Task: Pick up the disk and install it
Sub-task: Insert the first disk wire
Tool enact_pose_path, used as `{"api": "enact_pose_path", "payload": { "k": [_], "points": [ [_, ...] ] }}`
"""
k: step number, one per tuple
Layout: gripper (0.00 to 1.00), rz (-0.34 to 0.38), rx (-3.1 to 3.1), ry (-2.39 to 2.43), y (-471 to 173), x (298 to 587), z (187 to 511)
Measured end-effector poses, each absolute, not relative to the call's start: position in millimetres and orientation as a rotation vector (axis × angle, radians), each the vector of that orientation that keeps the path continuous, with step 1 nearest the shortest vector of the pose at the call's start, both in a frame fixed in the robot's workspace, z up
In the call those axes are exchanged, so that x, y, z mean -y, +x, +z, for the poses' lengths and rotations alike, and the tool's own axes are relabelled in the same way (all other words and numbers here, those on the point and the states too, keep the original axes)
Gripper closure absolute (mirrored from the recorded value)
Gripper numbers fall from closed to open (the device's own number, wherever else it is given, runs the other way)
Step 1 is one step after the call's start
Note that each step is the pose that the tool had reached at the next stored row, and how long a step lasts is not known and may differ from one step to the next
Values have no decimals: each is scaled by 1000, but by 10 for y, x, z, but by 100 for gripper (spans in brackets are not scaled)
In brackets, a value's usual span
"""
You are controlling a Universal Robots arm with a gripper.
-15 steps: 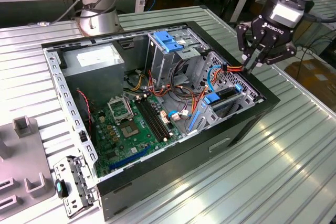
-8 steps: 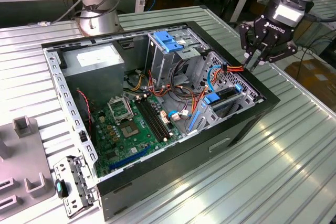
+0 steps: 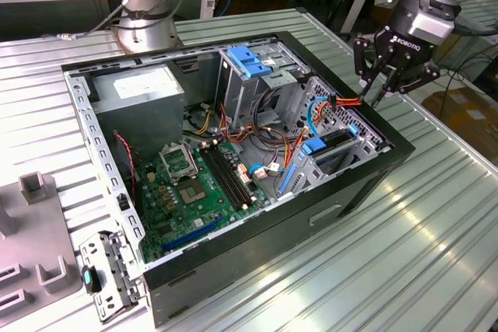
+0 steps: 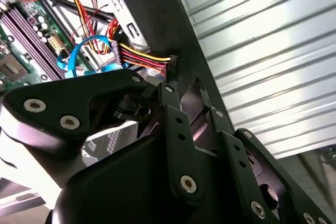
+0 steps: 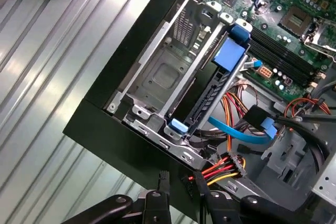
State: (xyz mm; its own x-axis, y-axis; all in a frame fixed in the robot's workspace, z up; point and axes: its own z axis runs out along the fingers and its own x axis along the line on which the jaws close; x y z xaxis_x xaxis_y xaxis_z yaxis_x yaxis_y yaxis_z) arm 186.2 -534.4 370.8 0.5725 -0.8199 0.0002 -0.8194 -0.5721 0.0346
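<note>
One big open computer case [image 3: 233,270] lies on the ribbed metal table [image 3: 436,254], and the gripper [image 3: 380,92] hangs just above the case's rim. Right below the gripper and a bit inward is the grey drive cage [image 5: 157,74]. One bay looks bare.

Next bay further in from the gripper is what I take to be the disk [image 5: 212,94], sat edge-on in the cage with blue rail ends showing at both ends. I can't see its label from here, so I'm not 100% sure. It's near the gripper but not touching it.

The red, yellow and black power cable bundle [image 5: 223,167] runs just under the gripper, and a blue data cable [image 5: 236,132] sits a little past that.

The gripper's fingertips [image 5: 163,181] are set narrow, with a small gap and nothing held.

Handling-wise, I'd guess the disk is stiff, fairly heavy for its size and doesn't like knocks. The metal faces are probably slick, so I'd squeeze across the long railed sides near the middle, clear of the connector end and the cables.
</note>
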Motion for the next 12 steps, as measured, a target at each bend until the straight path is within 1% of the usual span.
{"api": "enact_pose_path", "payload": {
  "k": [12],
  "points": [
    [69, -26, 1268, 2846, 1861, 5344, 3730]
  ]
}}
